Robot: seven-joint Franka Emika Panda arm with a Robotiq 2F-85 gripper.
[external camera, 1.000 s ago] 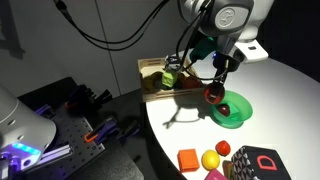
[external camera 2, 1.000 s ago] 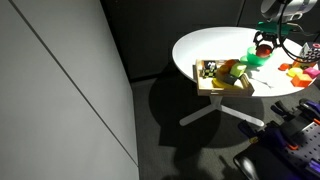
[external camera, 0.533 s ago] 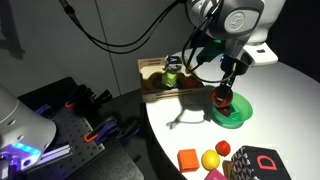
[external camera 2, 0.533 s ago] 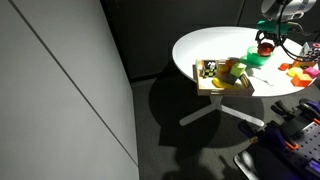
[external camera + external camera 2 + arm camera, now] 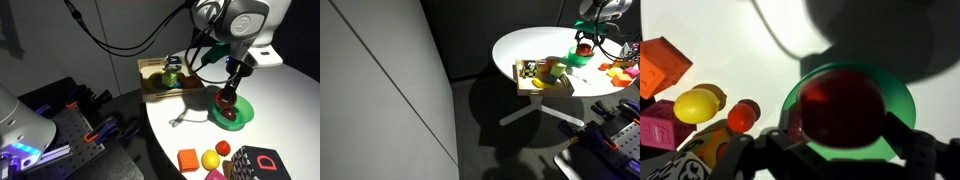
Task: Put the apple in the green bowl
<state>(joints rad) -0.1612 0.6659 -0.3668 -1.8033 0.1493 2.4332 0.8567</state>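
this is looking like a robotics lab: black cables (image 5: 105, 43) are hanging overhead, and lit electronics gear (image 5: 30, 145) is sitting beyond the white round table (image 5: 195, 135) edge.

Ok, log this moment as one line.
gripper: opening around apple | apple: over green bowl | release: under way

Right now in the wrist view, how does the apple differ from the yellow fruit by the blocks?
The apple is red and round; the yellow fruit is slightly oval. The apple is being let go by the gripper over the green bowl; the yellow fruit lies on the table. Both are smooth fruit.
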